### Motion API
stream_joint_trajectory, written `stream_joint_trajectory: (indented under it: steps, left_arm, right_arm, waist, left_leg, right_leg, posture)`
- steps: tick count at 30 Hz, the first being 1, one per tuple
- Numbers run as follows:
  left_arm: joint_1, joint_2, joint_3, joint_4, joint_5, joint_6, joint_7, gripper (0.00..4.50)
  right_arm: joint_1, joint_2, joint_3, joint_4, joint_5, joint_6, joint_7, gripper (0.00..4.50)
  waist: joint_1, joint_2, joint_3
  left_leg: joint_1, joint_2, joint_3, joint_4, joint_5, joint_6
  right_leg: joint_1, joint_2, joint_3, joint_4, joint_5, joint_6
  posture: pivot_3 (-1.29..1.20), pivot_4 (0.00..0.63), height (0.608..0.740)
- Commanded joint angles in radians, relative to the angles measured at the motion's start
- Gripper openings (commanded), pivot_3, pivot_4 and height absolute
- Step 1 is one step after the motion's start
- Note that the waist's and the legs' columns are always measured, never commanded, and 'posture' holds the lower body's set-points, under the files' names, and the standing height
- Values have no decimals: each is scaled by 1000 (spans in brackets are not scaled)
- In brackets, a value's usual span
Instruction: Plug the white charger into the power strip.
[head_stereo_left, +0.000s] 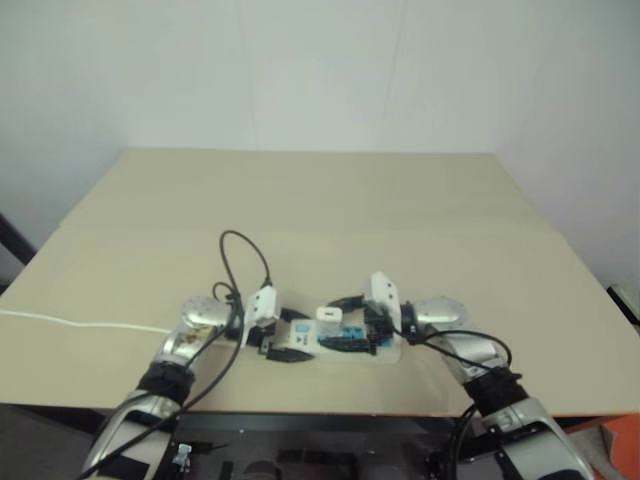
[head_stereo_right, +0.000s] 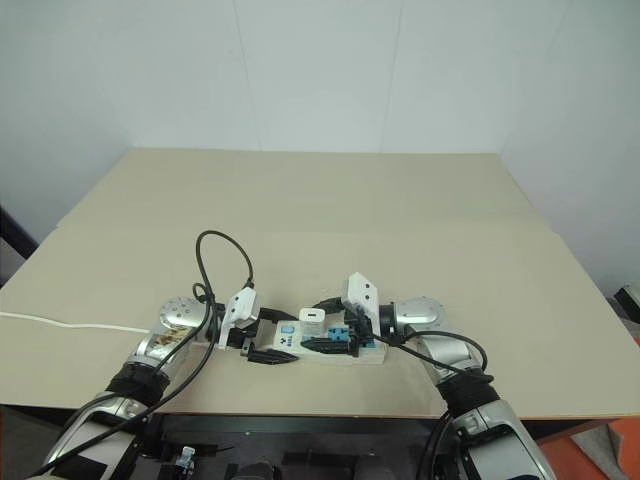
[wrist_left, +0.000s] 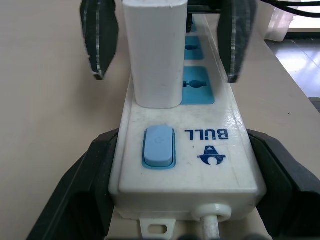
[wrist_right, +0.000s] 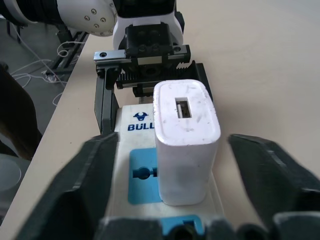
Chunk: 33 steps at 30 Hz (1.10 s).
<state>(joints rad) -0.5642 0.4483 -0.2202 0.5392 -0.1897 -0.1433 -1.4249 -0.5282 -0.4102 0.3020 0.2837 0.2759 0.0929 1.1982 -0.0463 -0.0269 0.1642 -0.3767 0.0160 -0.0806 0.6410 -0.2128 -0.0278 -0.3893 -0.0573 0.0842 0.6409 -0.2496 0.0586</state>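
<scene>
We see a tan table (head_stereo_left: 330, 210) with the power strip (wrist_left: 220, 165) lying near its front edge, between our two arms. Our left gripper (wrist_left: 182, 175) is releasing the strip's switch end, one finger on each side. Our right gripper (wrist_right: 172, 165) stands open, its fingers apart on either side of the white charger (wrist_right: 186, 137) without touching it. The charger stands upright in the socket nearest the blue switch (wrist_left: 159, 146). Beside the switch we read "BULL" (wrist_left: 207, 134) in blue.

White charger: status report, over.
White charger upright in power strip socket. Right gripper open, straddling charger. Left gripper releasing strip's switch end. Nothing in the way.
</scene>
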Motion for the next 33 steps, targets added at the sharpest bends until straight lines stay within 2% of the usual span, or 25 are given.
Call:
stream_joint_trajectory:
  steps: [1,2,9,15,19,24,29,33]
  left_arm:
    - [2,42,29,-45,-19,52,-8,4279]
    - [3,46,34,-61,-30,69,-12,4482]
    - [33,133,104,-264,-134,211,-33,4482]
    - [77,260,165,-405,-228,330,-94,4482]
    - [106,309,214,-436,-259,364,-83,4482]
    - [140,367,279,-467,-292,399,-69,4482]
    - [169,418,324,-475,-318,412,-85,4482]
    - [165,415,325,-468,-320,400,-83,4482]
  right_arm:
    - [53,-25,32,50,-59,44,6,4500]
    - [53,-24,30,50,-61,43,4,4500]
    - [58,-64,-37,-22,-48,35,-21,4500]
    - [82,-218,-190,-225,43,118,-9,4500]
    - [127,-343,-309,-336,119,186,16,4500]
    - [199,-477,-463,-381,197,238,44,4500]
    - [255,-552,-539,-396,225,259,65,4500]
    - [289,-580,-576,-418,257,280,83,4500]
  waist:
    - [0,0,0]
    - [0,0,0]
    - [6,0,0]
    - [8,0,5]
    - [3,5,17]
    - [1,4,26]
    - [0,4,28]
    - [2,3,28]
  left_leg:
    - [0,0,0,0,0,0]
    - [0,0,0,0,0,0]
    - [-1,0,0,0,0,0]
    - [-12,-1,0,0,0,0]
    - [-16,-1,0,0,0,0]
    - [-16,-1,1,0,0,0]
    - [-16,-1,1,0,0,0]
    - [-16,-1,2,0,0,0]
  right_leg:
    - [0,0,0,0,0,0]
    - [0,0,0,0,0,0]
    - [0,-1,0,-1,0,1]
    - [-12,-2,0,0,-1,1]
    - [-17,-2,0,2,-1,0]
    - [-17,-2,1,1,-1,1]
    - [-17,-2,1,1,-1,1]
    - [-17,-2,1,1,-1,1]
  posture:
    - [0,150,740]
    - [0,150,740]
    - [0,150,740]
    - [0,150,740]
    - [0,150,740]
    - [0,150,740]
    - [0,150,740]
    - [0,150,740]
